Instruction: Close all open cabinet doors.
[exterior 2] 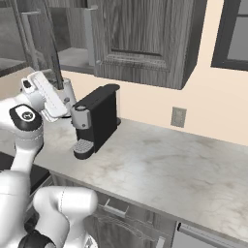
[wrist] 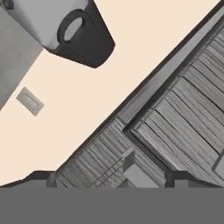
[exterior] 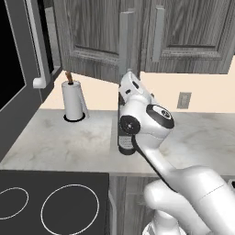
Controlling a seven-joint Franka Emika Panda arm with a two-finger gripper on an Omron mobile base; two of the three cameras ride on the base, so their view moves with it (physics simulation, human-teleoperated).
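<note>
The left upper cabinet door (exterior: 94, 34) is swung out from its cabinet, its bar handle (exterior: 127, 39) at the free edge. From the right base view this open door (exterior 2: 47, 41) stands edge-on, with the cabinet's shelf (exterior 2: 75, 55) showing behind it. The neighbouring door (exterior: 193, 32) (exterior 2: 143, 38) lies flat, shut. My gripper (wrist: 109, 178) is open, fingertips (wrist: 41, 177) wide apart, just under a door's lower edge with a grey handle end (wrist: 131, 168) between them. The white hand (exterior 2: 46, 94) (exterior: 132, 87) points forward below the open door.
A black coffee machine (exterior 2: 97, 121) (exterior: 126, 144) stands on the marble counter (exterior 2: 160, 169) right behind the hand. A paper towel roll (exterior: 73, 101) is to the left, a wall outlet (exterior: 184, 99) to the right. A black appliance door with white handle (exterior: 39, 50) and a stovetop (exterior: 55, 202) lie left.
</note>
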